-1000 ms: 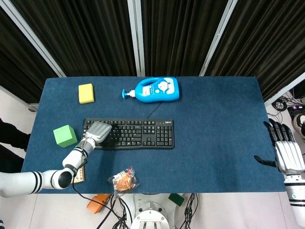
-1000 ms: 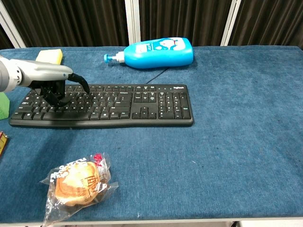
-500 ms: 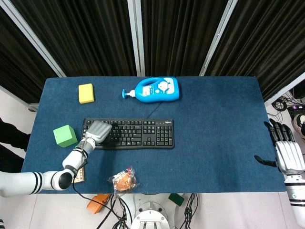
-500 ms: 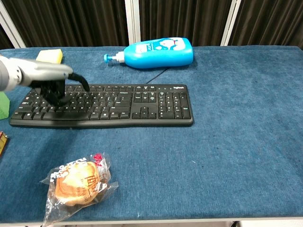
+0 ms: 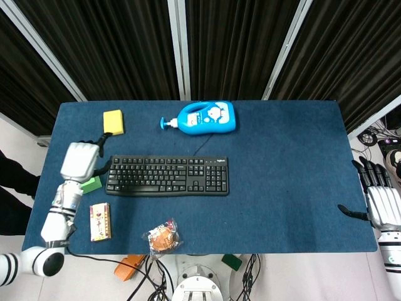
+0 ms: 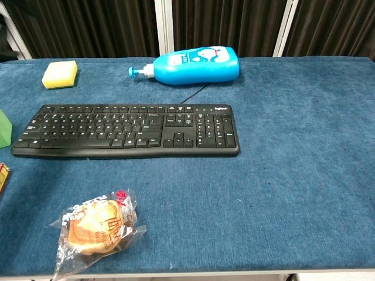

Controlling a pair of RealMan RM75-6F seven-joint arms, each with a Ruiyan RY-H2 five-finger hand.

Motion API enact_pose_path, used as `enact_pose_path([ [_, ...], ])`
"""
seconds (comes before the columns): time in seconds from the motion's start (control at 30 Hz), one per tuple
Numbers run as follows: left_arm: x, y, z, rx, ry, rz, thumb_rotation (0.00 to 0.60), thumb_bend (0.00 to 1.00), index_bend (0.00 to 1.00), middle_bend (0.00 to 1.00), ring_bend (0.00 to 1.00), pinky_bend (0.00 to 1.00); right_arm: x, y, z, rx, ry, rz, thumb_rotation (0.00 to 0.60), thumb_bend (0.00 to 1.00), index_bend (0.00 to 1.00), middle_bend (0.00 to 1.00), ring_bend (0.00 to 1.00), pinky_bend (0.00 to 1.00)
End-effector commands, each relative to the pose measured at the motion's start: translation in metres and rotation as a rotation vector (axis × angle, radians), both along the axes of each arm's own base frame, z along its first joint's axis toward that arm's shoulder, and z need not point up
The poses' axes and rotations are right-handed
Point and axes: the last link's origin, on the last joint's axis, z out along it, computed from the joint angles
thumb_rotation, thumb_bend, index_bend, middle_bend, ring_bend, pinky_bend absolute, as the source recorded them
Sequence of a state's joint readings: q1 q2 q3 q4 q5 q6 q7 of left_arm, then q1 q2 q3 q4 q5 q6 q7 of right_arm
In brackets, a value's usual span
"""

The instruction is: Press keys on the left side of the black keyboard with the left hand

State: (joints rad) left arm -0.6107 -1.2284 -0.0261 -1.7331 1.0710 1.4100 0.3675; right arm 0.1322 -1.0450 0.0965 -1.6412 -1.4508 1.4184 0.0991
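The black keyboard (image 5: 167,175) (image 6: 126,130) lies across the middle-left of the blue table, and nothing rests on its keys. My left hand (image 5: 80,162) hovers just off the keyboard's left end. It holds nothing; its fingers are apart and point toward the far edge. It covers most of the green block (image 5: 93,184). My right hand (image 5: 379,204) stays at the table's right edge, fingers spread and empty. Only my left hand's dark fingertips appear in the chest view, at the top left corner.
A yellow sponge (image 5: 113,122) (image 6: 60,74) sits at the far left, and a blue pump bottle (image 5: 205,118) (image 6: 193,65) lies behind the keyboard. A bagged snack (image 5: 164,236) (image 6: 96,229) and a small flat box (image 5: 99,221) lie near the front edge.
My left hand has lifted off the keyboard's left keys and swung out to the left, over the green block. The flat box, hidden earlier by the arm, now shows. The right hand barely moved.
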Motion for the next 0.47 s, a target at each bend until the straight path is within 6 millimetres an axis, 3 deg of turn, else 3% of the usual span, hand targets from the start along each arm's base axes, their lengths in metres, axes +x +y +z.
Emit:
enact_pose_path([
  [0.03, -0.04, -0.04, 0.021, 0.081, 0.009, 0.05, 0.6, 0.15, 0.15, 0.19, 0.15, 0.08, -0.001, 0.001, 0.001, -0.003, -0.001, 0.0, 0.6, 0.15, 0.0, 0.0, 0.0, 0.0],
  [0.2, -0.07, -0.084, 0.028, 0.107, 0.028, 0.085, 0.6, 0.14, 0.14, 0.16, 0.11, 0.05, 0.001, 0.002, 0.002, -0.008, 0.0, 0.01, 0.6, 0.15, 0.0, 0.0, 0.0, 0.0],
  [0.47, -0.091, -0.139, 0.031, 0.121, 0.028, 0.157, 0.6, 0.14, 0.14, 0.16, 0.11, 0.05, 0.007, 0.001, -0.001, 0.002, 0.006, 0.023, 0.6, 0.15, 0.0, 0.0, 0.0, 0.0],
])
